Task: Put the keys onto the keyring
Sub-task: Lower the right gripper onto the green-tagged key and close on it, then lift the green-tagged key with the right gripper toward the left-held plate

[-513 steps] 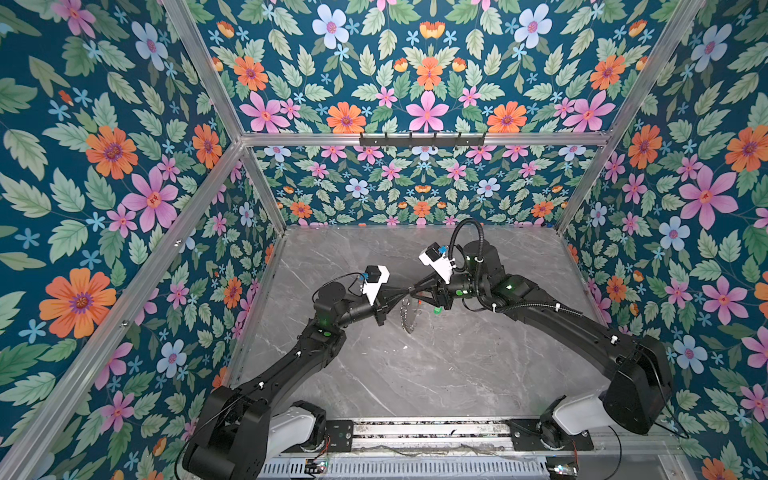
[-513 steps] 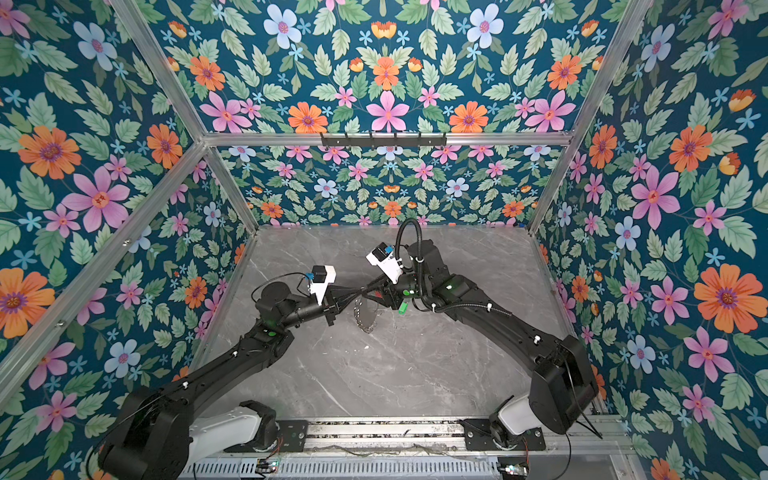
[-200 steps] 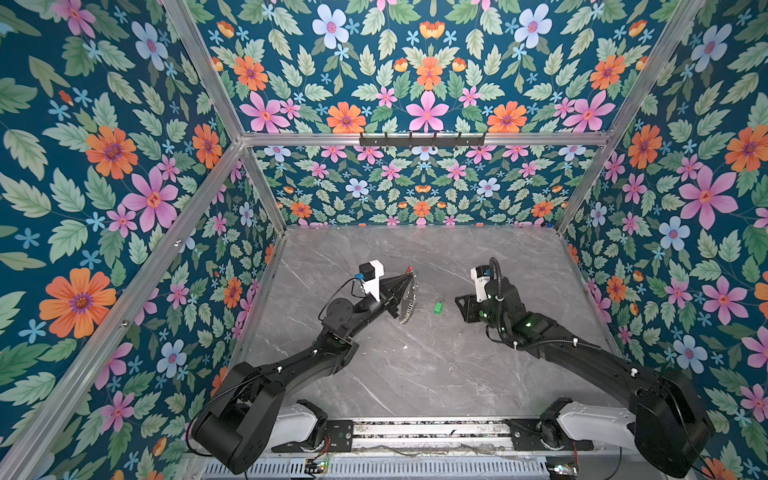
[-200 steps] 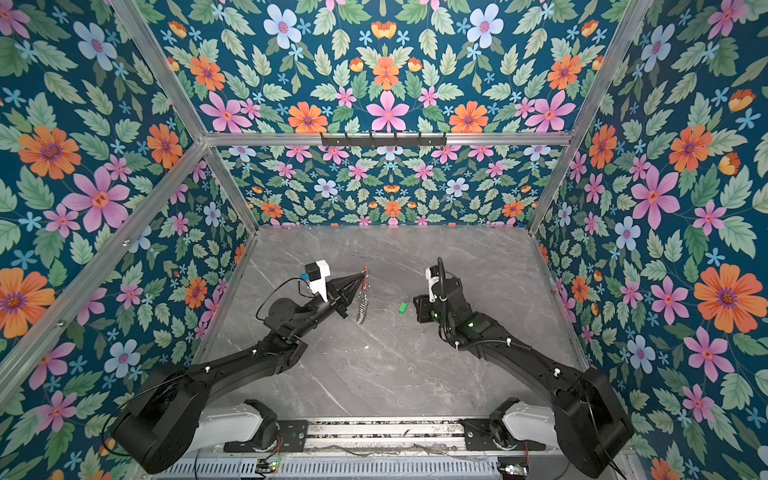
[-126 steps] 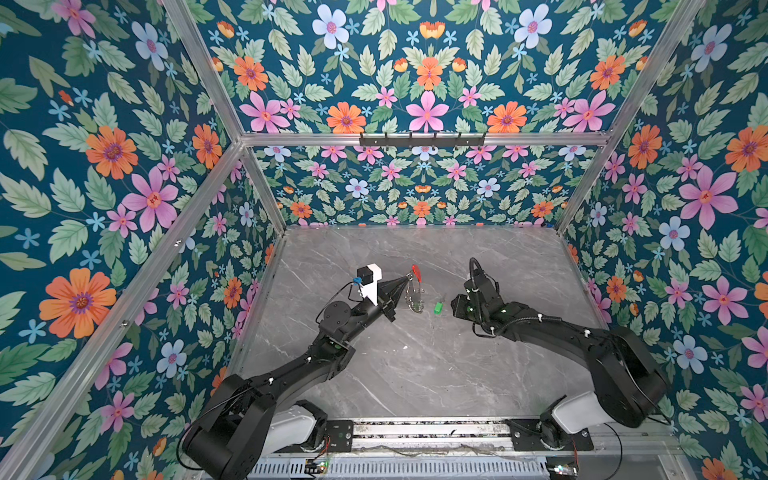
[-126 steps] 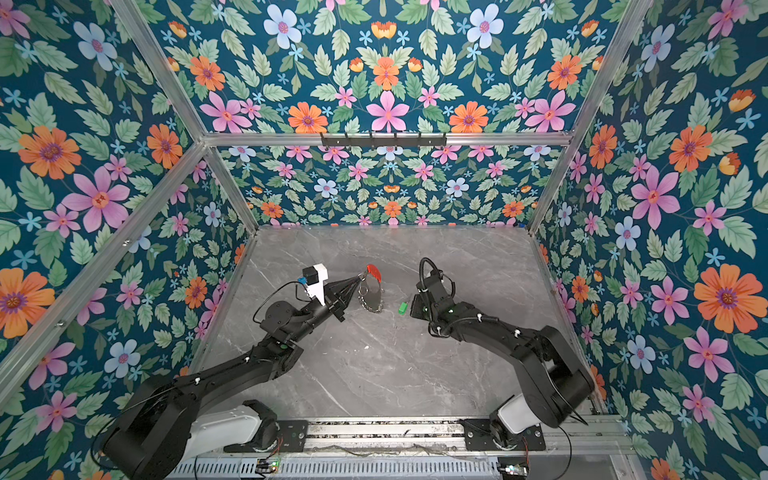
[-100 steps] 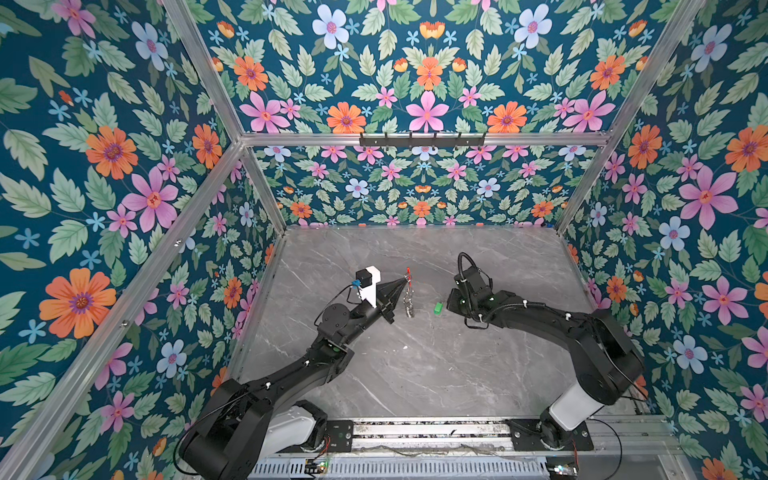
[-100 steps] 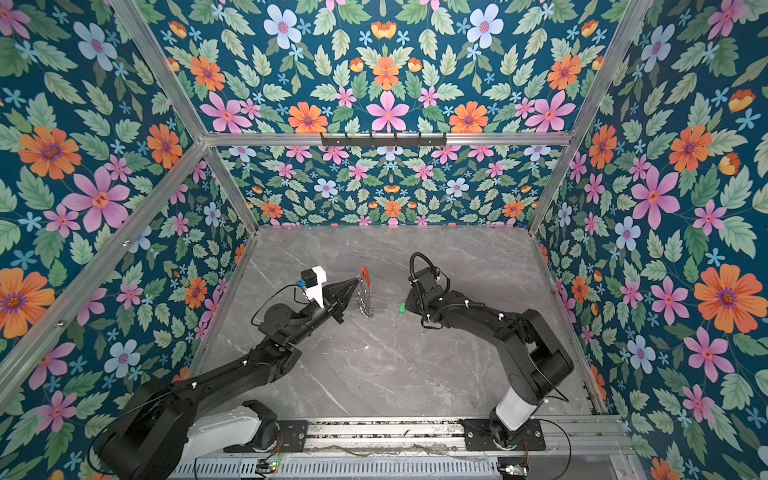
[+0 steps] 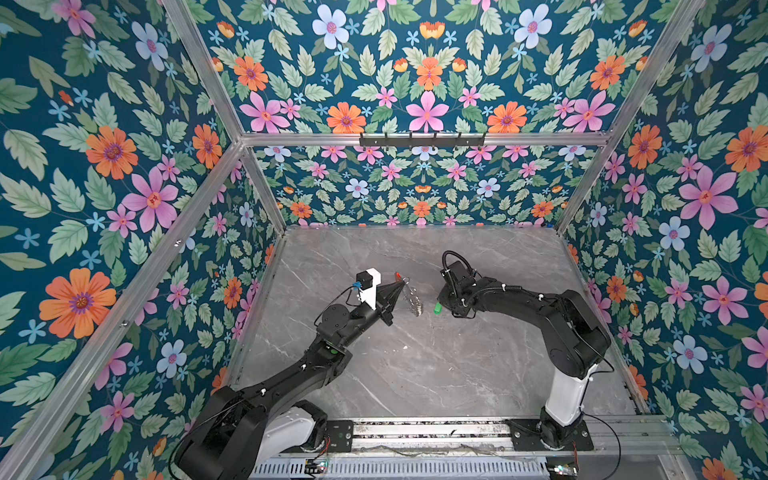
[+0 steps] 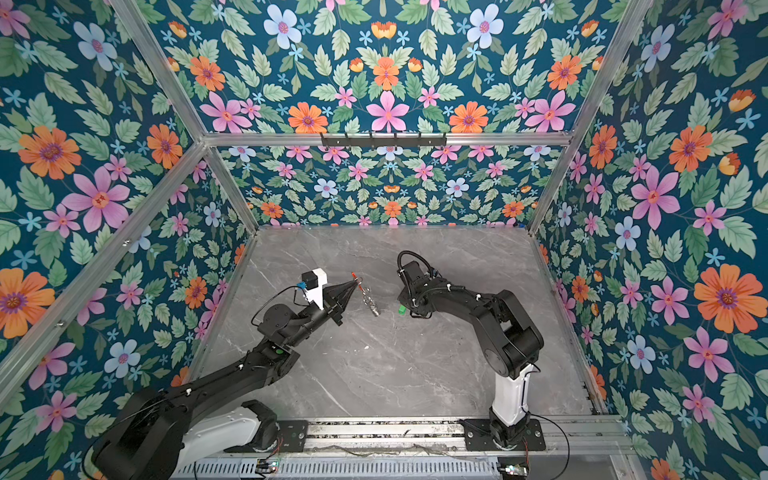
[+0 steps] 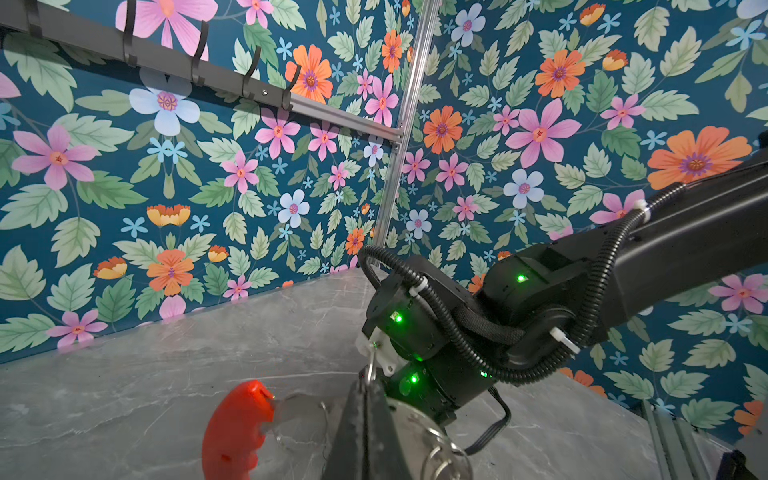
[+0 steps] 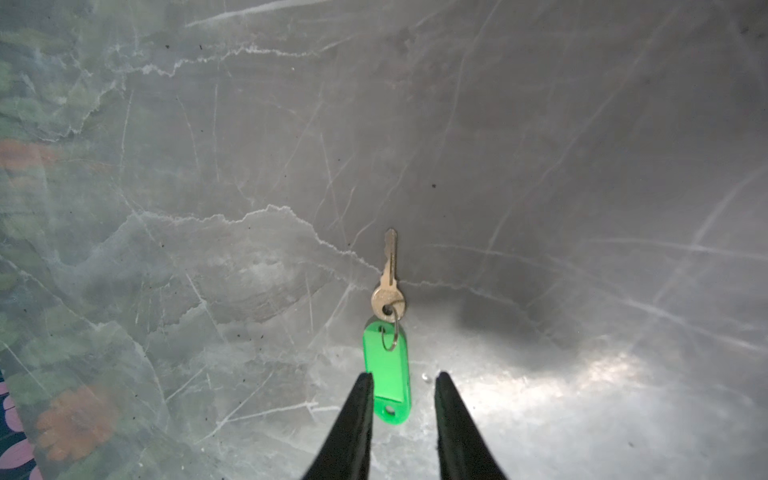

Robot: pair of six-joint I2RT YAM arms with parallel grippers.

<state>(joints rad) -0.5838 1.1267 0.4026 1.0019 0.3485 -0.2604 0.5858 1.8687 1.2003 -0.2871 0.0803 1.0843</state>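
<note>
The right fingers (image 12: 360, 390), newly lowered, straddle the keys (image 12: 387, 365) on the counter (image 12: 540, 166), unclosed. Left fingers (image 9: 390, 296) clench the keyring (image 9: 411, 297) aloft; pickup seems next.

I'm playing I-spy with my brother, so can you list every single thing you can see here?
key: one, silver with a green tag, flat on the table, tag end between the right tool's jaws.
keyring: one, grey metal with a red piece and silver loops, hanging from the left tool.
table: one, grey marble, under everything.
hook rail: one, black, on the back wall.
walls: three, blue with flowers, around the table.
left tool: one, black, shut on the keyring.
right tool: one, black, open, at the key.
left arm, right arm: two, black.
</note>
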